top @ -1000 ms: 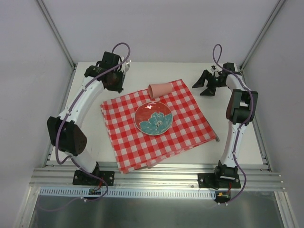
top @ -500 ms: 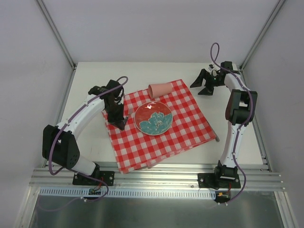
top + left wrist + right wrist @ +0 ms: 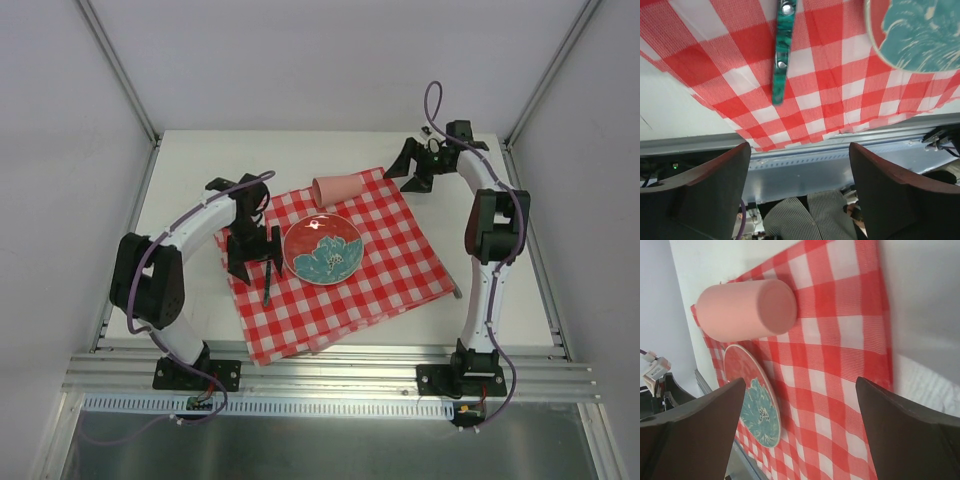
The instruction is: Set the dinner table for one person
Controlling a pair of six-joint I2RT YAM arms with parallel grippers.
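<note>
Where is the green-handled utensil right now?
In the top view, the green-handled utensil lies on the checked cloth, just left of the plate, on the near side of the open left gripper.

I see cloth point(image 3: 400, 250) woven, matt | plate point(image 3: 323, 250) glazed, glossy | cup point(image 3: 338, 187) smooth, matt | utensil handle point(image 3: 781, 55) polished marbled green, metal rivets point(image 3: 782, 64) | dinner table point(image 3: 200, 160) smooth, matt

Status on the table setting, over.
Both open: left gripper above the checked cloth, right gripper facing the pink cup. On the dinner table: plate on cloth, green-handled utensil flat to its left. Cup on its side.
</note>
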